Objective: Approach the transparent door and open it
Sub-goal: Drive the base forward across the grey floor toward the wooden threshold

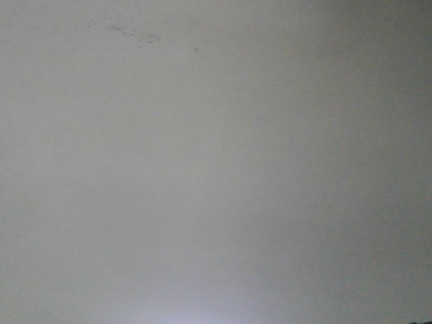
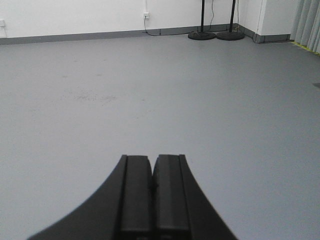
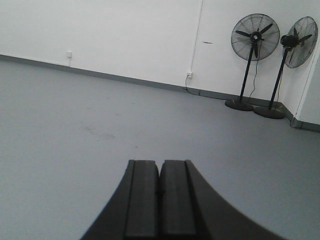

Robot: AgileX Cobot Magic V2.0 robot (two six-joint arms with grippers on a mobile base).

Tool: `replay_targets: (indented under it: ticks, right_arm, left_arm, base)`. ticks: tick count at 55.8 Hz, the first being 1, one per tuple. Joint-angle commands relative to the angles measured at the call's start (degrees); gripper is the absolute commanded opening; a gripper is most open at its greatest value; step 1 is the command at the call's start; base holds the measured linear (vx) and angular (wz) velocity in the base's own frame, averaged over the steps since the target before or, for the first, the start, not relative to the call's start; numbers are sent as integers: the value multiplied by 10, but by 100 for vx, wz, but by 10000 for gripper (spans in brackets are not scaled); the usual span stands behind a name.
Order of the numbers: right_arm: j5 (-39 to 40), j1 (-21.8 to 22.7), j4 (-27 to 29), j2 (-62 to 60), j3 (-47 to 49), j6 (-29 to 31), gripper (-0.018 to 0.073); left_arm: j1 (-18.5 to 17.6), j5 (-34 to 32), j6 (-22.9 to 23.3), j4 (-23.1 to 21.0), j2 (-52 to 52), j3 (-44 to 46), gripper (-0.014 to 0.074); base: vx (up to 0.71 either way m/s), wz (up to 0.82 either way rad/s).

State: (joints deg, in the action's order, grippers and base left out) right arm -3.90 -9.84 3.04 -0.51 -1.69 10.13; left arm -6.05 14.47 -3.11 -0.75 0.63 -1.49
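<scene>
The front view shows only grey floor (image 1: 215,177) with a few dark specks (image 1: 118,27).

In the left wrist view, the left gripper (image 2: 152,197) has its jaws pressed together, with nothing between them. Far off, two round black stand bases (image 2: 202,35) sit by the white wall (image 2: 75,15).

In the right wrist view, the right gripper (image 3: 160,200) is squeezed closed too and holds nothing. Two tall fans (image 3: 255,37) stand by the wall.

The transparent door is in none of the views.
</scene>
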Motion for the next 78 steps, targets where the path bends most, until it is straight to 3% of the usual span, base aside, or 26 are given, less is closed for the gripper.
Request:
replay_targets:
  ticks: [1, 78]
  right_arm:
    - [46, 2, -2, -9, -1, 0, -6]
    - [46, 2, -2, -9, -1, 0, -6]
  left_arm:
    - [-2, -46, 1, -5, 7, 14, 3]
    - [-2, -46, 1, -5, 7, 14, 3]
  base:
    - [0, 0]
    - [5, 5]
